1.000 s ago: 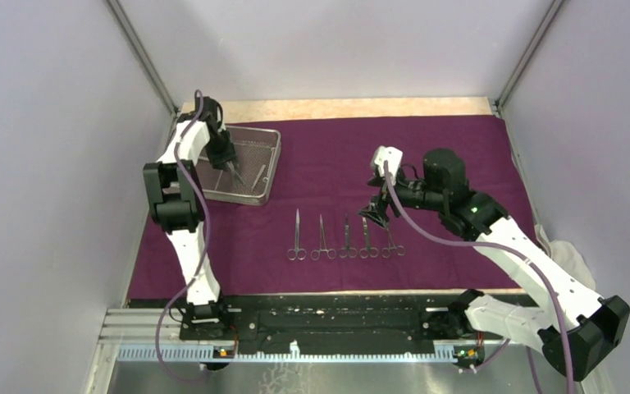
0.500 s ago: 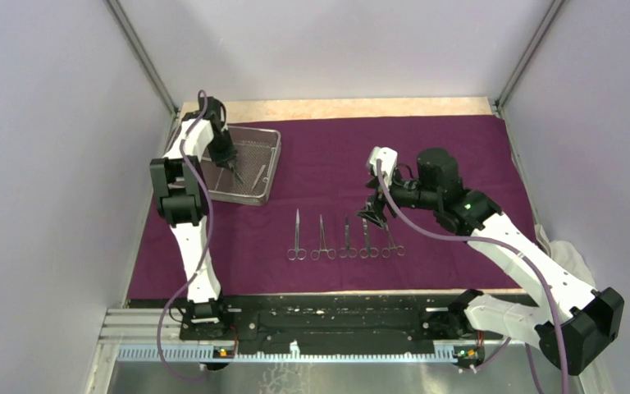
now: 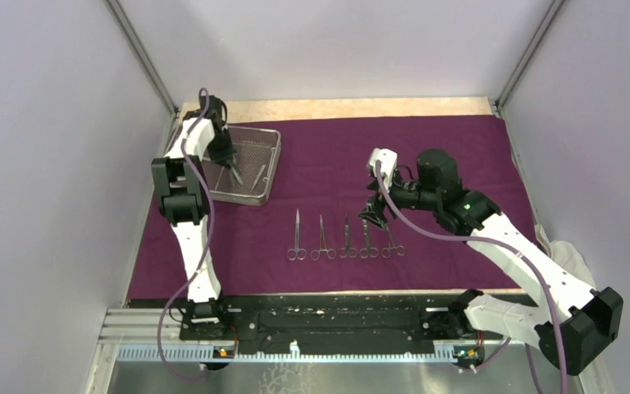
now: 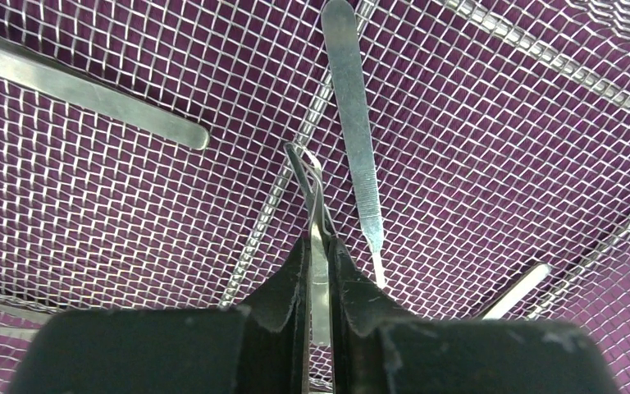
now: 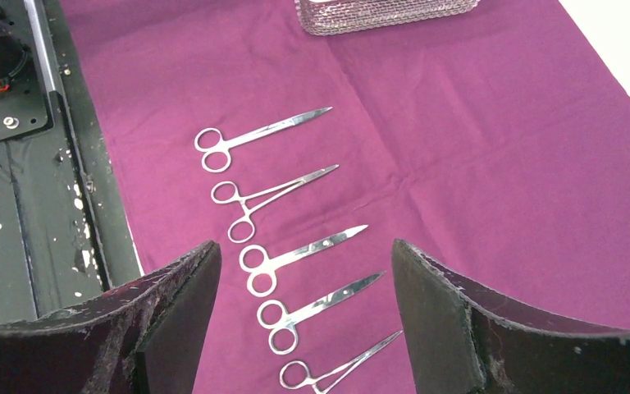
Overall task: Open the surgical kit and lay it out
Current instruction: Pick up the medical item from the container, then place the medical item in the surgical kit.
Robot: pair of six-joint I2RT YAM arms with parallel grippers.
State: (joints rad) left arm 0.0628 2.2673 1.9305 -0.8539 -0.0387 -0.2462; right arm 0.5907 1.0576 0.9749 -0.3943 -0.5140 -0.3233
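The dark purple cloth wrap (image 3: pixel 443 148) lies spread over the table. At its back left stands the silver wire-mesh tray (image 3: pixel 272 164). My left gripper (image 3: pixel 231 168) reaches down into that tray. Seen from the left wrist, the left gripper (image 4: pixel 318 250) is shut on slim steel tweezers (image 4: pixel 305 176) lying on the mesh (image 4: pixel 131 213). Several scissor-like instruments (image 3: pixel 346 238) lie in a row on the cloth. My right gripper (image 3: pixel 375 215) hovers open over the row's right end. In the right wrist view the gripper (image 5: pixel 303 246) holds nothing, with the instruments (image 5: pixel 262 135) below it.
More steel instruments (image 4: pixel 353 123) lie loose in the tray beside the held tweezers, one flat piece (image 4: pixel 90 90) to the left. A white cloth (image 3: pixel 570 254) hangs off the table's right edge. The black mounting rail (image 3: pixel 328 316) runs along the near edge.
The left gripper's jaws have closed onto the tweezers in the tray. The right arm has shifted slightly and stays open above the row.
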